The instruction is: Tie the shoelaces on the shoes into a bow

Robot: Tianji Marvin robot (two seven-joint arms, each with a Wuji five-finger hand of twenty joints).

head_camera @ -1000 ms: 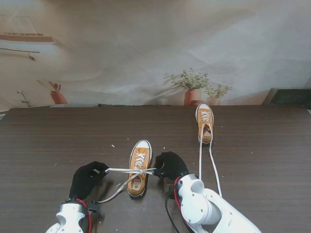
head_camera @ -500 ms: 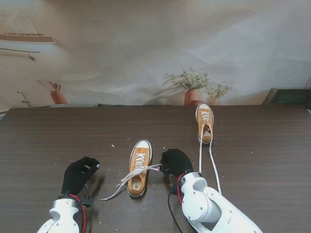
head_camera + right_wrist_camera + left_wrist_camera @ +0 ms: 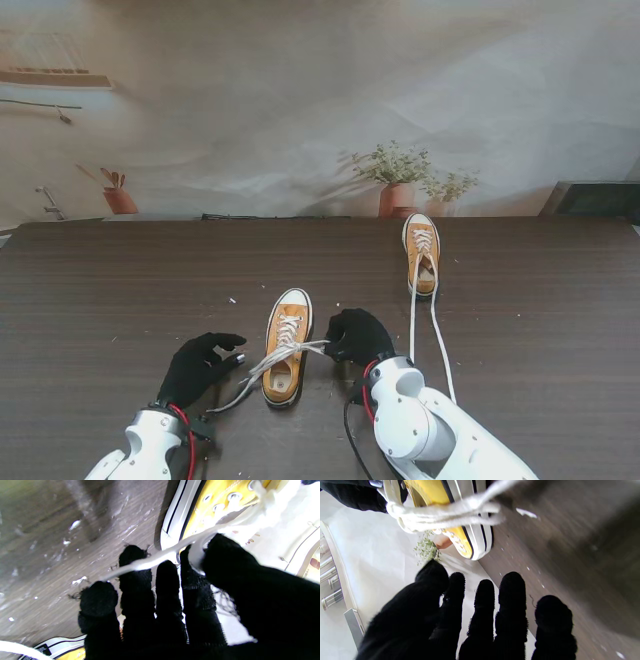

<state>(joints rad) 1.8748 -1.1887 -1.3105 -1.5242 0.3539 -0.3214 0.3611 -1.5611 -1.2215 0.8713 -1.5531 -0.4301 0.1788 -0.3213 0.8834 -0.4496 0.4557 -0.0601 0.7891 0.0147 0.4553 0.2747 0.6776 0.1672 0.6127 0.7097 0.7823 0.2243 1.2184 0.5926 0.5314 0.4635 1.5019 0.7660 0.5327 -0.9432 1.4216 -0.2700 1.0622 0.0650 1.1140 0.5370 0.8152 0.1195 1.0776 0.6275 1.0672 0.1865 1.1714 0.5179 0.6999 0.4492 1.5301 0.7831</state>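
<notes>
Nearest me, the left hand [image 3: 203, 364] hangs with fingers spread, gripping nothing, just left of the near shoe [image 3: 286, 346]. The right hand [image 3: 357, 337], just right of that shoe, seems pinched on its white lace [image 3: 285, 353], though blur clouds it. Farther right lies the far shoe [image 3: 421, 252], laces trailing toward me.

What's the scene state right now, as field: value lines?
near shoe: orange, between the hands, no bow yet
near laces: knotted together, one end trails left on table
left robot hand: open, beside laces, holding nothing
right robot hand: pinching a lace end
far shoe: untied, laces trailing toward me
table: dark wood
</notes>
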